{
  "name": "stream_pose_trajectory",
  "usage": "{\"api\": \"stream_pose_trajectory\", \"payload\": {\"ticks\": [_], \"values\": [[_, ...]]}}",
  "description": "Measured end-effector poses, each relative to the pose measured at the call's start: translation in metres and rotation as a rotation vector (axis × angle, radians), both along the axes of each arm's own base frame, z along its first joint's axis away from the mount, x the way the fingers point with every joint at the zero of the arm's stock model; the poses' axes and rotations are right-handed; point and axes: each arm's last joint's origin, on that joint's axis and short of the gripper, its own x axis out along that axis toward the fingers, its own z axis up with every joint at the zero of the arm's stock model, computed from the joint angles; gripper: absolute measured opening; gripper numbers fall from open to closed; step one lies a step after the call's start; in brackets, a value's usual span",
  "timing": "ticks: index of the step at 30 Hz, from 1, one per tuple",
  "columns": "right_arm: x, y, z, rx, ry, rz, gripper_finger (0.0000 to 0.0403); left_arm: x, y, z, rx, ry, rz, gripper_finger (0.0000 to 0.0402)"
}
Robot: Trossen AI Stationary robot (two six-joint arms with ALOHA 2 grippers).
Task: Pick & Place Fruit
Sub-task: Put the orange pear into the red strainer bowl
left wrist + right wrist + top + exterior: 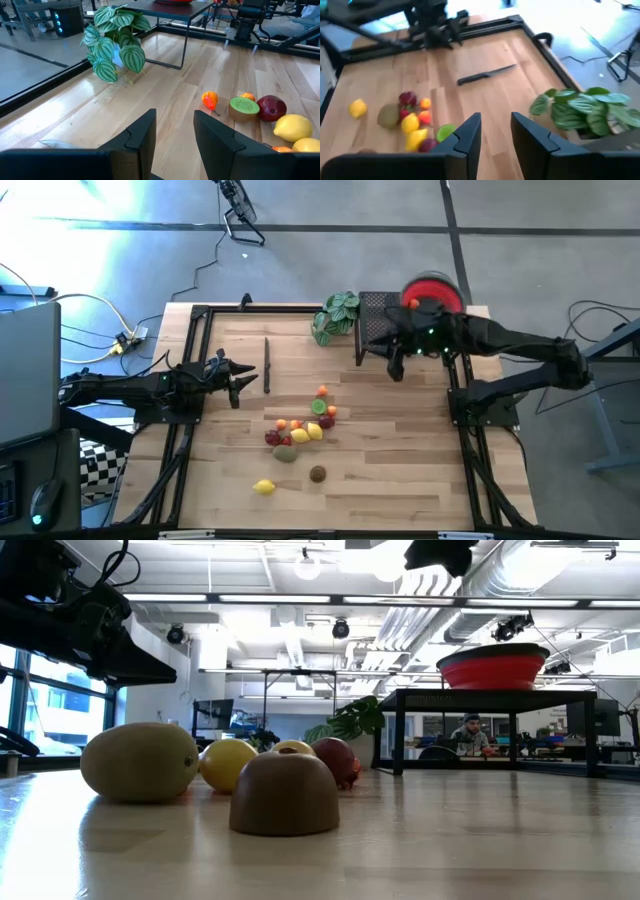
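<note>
Several small toy fruits (300,428) lie in a cluster mid-table, among them a halved kiwi (244,106), a dark red apple (271,107) and a lemon (292,127). A second lemon (264,487) and a brown fruit (317,473) lie apart, nearer the front edge. The red bowl (433,290) sits on a black stand (375,305) at the far right, with a small orange thing (411,302) at its rim. My right gripper (496,132) is mostly shut in the air beside the stand, empty. My left gripper (175,135) is open and low at the table's left, pointing toward the fruits.
A green leafy plant (338,315) stands at the far edge left of the stand. A black knife (267,365) lies flat between my left gripper and the plant. Black frame rails (190,380) run along both table sides. A person (470,733) sits in the room beyond.
</note>
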Motion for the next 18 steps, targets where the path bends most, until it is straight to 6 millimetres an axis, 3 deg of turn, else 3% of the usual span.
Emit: {"api": "stream_pose_trajectory", "payload": {"ticks": [10,18], "values": [[0.045,0.039,-0.017,-0.079,-0.019,0.197,0.0072,0.000,0.000,0.000,0.000,0.000,0.000,0.0127],[0.048,0.054,-0.018,-0.084,-0.035,0.247,0.0040,0.000,0.000,0.000,0.000,0.001,0.000,0.0127]]}}
